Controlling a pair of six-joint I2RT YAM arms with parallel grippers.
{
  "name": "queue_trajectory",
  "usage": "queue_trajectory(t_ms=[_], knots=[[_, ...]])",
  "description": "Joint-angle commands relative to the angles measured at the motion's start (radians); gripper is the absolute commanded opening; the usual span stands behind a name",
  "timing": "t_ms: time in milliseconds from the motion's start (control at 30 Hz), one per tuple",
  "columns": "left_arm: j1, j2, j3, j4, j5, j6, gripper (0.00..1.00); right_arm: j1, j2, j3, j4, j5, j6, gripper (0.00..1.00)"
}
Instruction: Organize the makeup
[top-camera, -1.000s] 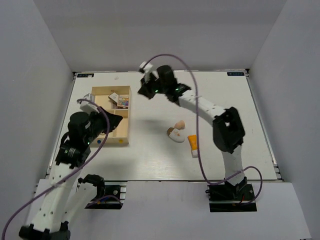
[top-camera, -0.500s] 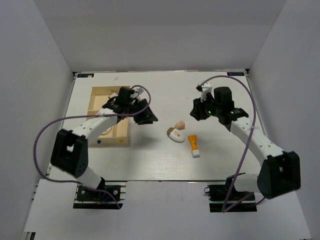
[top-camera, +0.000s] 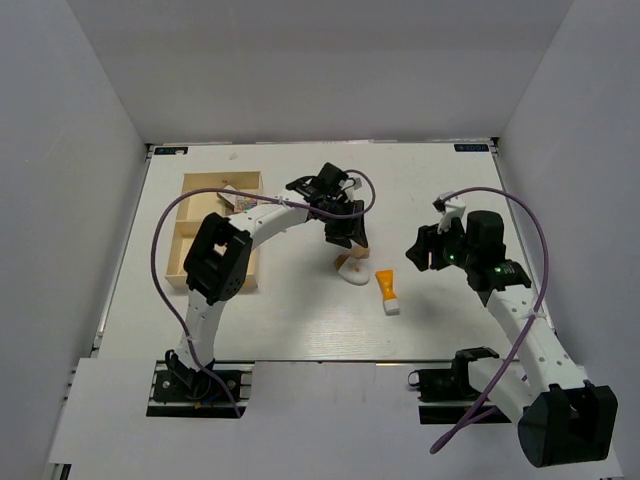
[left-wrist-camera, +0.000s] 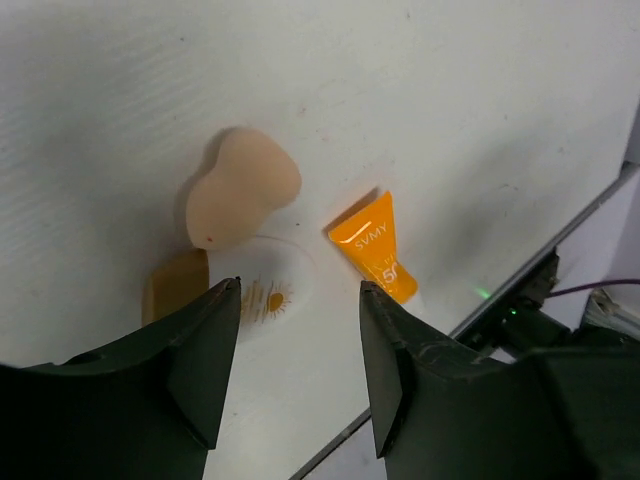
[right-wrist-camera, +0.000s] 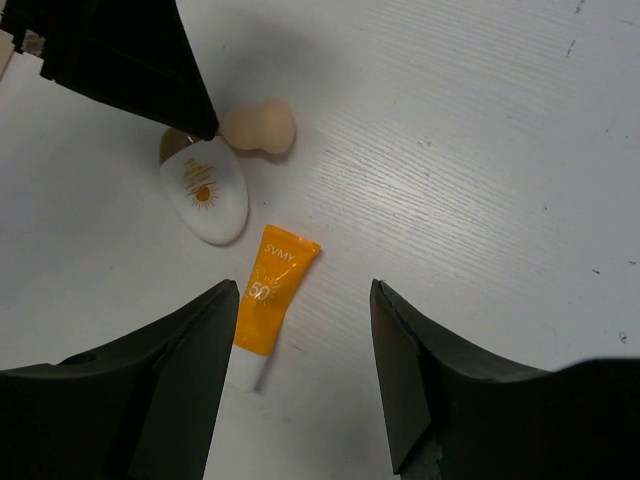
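Three pieces of makeup (top-camera: 352, 273) are being shown loose on the white table (top-camera: 300, 320), near its middle and well right of the tray (top-camera: 176, 245). The largest, an oval white compact (right-wrist-camera: 205, 195) printed with a small sun, is being flanked by an orange tube (right-wrist-camera: 265, 300) with a white cap, lying flat just beside it, and by a beige sponge (right-wrist-camera: 260, 127), the smallest, at its far end. Other pieces (top-camera: 240, 202) are being stored in the tray's far compartment, too small to be told apart.

The left arm (top-camera: 265, 215) is being held stretched past the tray to the table's middle. The left gripper (left-wrist-camera: 297, 300) is being held above the compact, jaws spread wide with nothing between them. The right arm (top-camera: 520, 310) is being held bent, with the right gripper (right-wrist-camera: 304, 295) raised right of the tube, jaws likewise wide apart and empty.

A fine painted grain is being shown by the table, pale wood by the tray, a glossy skin by the tube, and a matte, waisted form by the sponge.
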Motion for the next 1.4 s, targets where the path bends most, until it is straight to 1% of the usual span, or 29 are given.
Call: queue_trajectory(t_ms=[0, 133, 300, 433, 467, 533, 633, 667, 700, 800, 867, 900, 933, 1067, 1100, 1167, 1200, 1333, 1367], knots=[[-0.017, 0.017, 0.100, -0.083, -0.074, 0.061, 0.61, -0.030, -0.030, -0.031, 0.003, -0.052, 0.036, 0.61], [-0.030, 0.080, 0.176, -0.121, -0.126, 0.082, 0.61, -0.045, -0.038, -0.046, 0.011, -0.069, 0.047, 0.61], [-0.057, 0.123, 0.210, -0.152, -0.160, 0.102, 0.60, -0.079, -0.041, -0.056, 0.015, -0.088, 0.047, 0.61], [-0.067, 0.163, 0.236, -0.169, -0.184, 0.096, 0.57, -0.092, -0.040, -0.060, 0.015, -0.107, 0.074, 0.61], [-0.076, 0.174, 0.237, -0.169, -0.184, 0.096, 0.53, -0.096, -0.040, -0.059, 0.014, -0.111, 0.074, 0.61], [-0.085, 0.180, 0.237, -0.166, -0.184, 0.094, 0.49, -0.103, -0.038, -0.056, 0.012, -0.117, 0.074, 0.61], [-0.085, 0.182, 0.237, -0.168, -0.184, 0.090, 0.37, -0.111, -0.031, -0.053, 0.007, -0.126, 0.074, 0.61], [-0.085, 0.169, 0.237, -0.163, -0.186, 0.087, 0.31, -0.115, -0.031, -0.051, 0.006, -0.129, 0.074, 0.60], [-0.085, 0.157, 0.233, -0.152, -0.190, 0.084, 0.29, -0.119, -0.029, -0.053, 0.004, -0.137, 0.074, 0.60], [-0.085, 0.091, 0.207, -0.117, -0.226, 0.068, 0.24, -0.123, -0.027, -0.054, -0.003, -0.158, 0.062, 0.60], [-0.074, 0.059, 0.188, -0.112, -0.252, 0.062, 0.23, -0.123, -0.027, -0.057, -0.005, -0.173, 0.059, 0.60], [-0.074, 0.019, 0.176, -0.108, -0.261, 0.050, 0.23, -0.120, -0.027, -0.059, -0.008, -0.190, 0.059, 0.60], [-0.062, -0.005, 0.159, -0.103, -0.273, 0.044, 0.22, -0.125, -0.027, -0.060, -0.011, -0.196, 0.024, 0.60], [-0.041, -0.145, 0.052, -0.088, -0.397, 0.024, 0.20, -0.122, -0.043, -0.075, -0.020, -0.207, 0.001, 0.60], [-0.025, -0.203, 0.035, -0.091, -0.413, 0.016, 0.20, -0.123, -0.046, -0.085, -0.019, -0.206, -0.001, 0.60], [0.002, -0.263, -0.026, -0.105, -0.500, 0.001, 0.20, -0.123, -0.050, -0.091, -0.010, -0.216, -0.001, 0.60], [0.015, -0.330, -0.049, -0.111, -0.526, -0.007, 0.19, -0.125, -0.052, -0.097, -0.008, -0.221, -0.001, 0.60], [0.096, -0.484, -0.166, -0.135, -0.632, -0.030, 0.19, -0.123, -0.047, -0.100, -0.002, -0.233, -0.001, 0.59], [0.140, -0.508, -0.209, -0.152, -0.657, -0.033, 0.19, -0.123, -0.044, -0.100, -0.002, -0.238, -0.004, 0.59]])
